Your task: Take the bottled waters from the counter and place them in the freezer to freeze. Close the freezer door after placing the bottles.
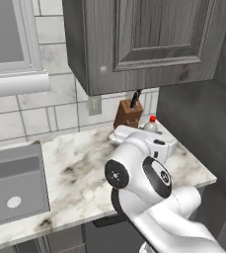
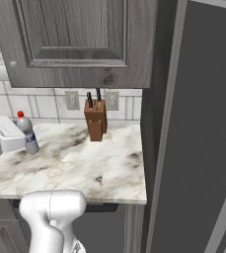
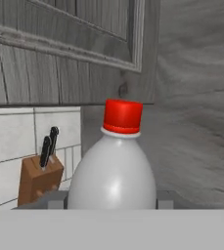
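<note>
A whitish bottled water with a red cap (image 3: pixel 113 171) stands upright between my fingertips (image 3: pixel 165 199), close to the camera. My gripper (image 3: pixel 111 200) is shut on its body. In the right base view the same bottle (image 2: pixel 28 132) is at the back of the white marble counter (image 2: pixel 85 168), with my white hand against its left side. From the left base view the bottle's red cap (image 1: pixel 153 119) pokes up just behind my hand, over the counter (image 1: pixel 80 173). Whether the bottle's base still touches the counter I cannot tell. The freezer's inside is out of view.
A brown knife block (image 2: pixel 95 120) stands against the tiled wall, right of the bottle in the right base view, and also shows as the knife block (image 1: pixel 129 112). Dark wood-grain wall cabinets (image 1: pixel 139 39) hang low over the counter. A grey sink (image 1: pixel 13 183) lies left. A tall grey panel (image 2: pixel 198 123) bounds the counter's right.
</note>
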